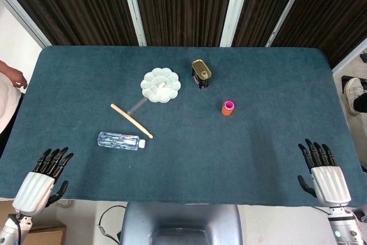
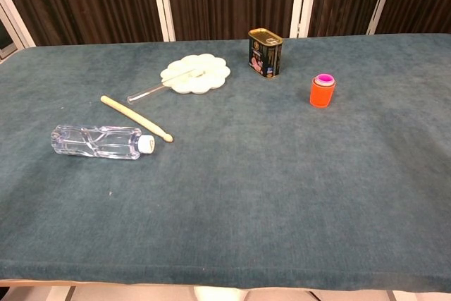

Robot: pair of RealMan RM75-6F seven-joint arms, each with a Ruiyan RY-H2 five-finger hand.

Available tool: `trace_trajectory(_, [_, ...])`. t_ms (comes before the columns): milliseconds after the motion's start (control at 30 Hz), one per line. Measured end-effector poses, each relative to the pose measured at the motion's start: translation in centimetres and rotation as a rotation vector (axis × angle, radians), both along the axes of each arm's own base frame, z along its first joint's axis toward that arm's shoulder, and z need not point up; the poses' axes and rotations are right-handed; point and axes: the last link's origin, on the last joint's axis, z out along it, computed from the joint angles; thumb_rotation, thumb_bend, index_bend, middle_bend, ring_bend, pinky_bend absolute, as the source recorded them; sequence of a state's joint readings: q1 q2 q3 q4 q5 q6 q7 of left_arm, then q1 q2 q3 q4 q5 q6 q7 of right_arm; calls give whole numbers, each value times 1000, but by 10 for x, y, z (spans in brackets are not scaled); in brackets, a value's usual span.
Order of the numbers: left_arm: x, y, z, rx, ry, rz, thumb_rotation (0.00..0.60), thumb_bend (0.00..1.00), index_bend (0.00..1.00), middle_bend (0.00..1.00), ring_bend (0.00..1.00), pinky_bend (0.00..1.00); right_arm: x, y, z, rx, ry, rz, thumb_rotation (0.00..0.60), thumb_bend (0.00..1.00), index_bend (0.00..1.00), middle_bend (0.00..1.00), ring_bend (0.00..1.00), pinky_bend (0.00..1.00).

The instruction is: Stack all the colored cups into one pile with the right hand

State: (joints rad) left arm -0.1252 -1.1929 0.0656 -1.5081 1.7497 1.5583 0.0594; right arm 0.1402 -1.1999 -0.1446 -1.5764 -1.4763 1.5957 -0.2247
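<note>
— Cups first: where do they stand?

— One small pile sits right of the middle of the table (image 1: 275, 84): a pink cup (image 2: 324, 78) and a pale one nested in an orange cup (image 2: 322, 94), upright, only the pink and pale rims showing above the orange wall. It stands near the tin can (image 2: 265, 52), to the right of it and a little nearer.

— Any other colored cups lying about?

— None that either view shows. What else lies on the cloth is a flower-shaped palette (image 1: 160, 85) with a glass rod (image 2: 150, 90) reaching out from it, a wooden stick (image 1: 131, 120) and a clear bottle (image 1: 120, 140) on its side toward the near left.

— And the hands?

— The right hand (image 1: 327, 175) is at the near right edge, well apart from the pile, fingers spread, holding nothing. The left hand (image 1: 40, 179) is at the near left edge, likewise with fingers apart and nothing in it. The chest view shows neither.

— So how far along?

— I judge the stacking done: all three visible cups form one pile and nothing seems left to add, unless a cup lies outside the pictures.
</note>
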Motion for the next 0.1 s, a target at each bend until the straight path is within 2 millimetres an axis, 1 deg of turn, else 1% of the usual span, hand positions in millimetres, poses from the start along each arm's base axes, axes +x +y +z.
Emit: trace_trajectory(100, [-1, 0, 1, 3, 0, 4, 600, 460, 0, 0, 0, 67, 1, 5, 5, -7, -5, -4, 600, 443, 19, 0, 0, 0])
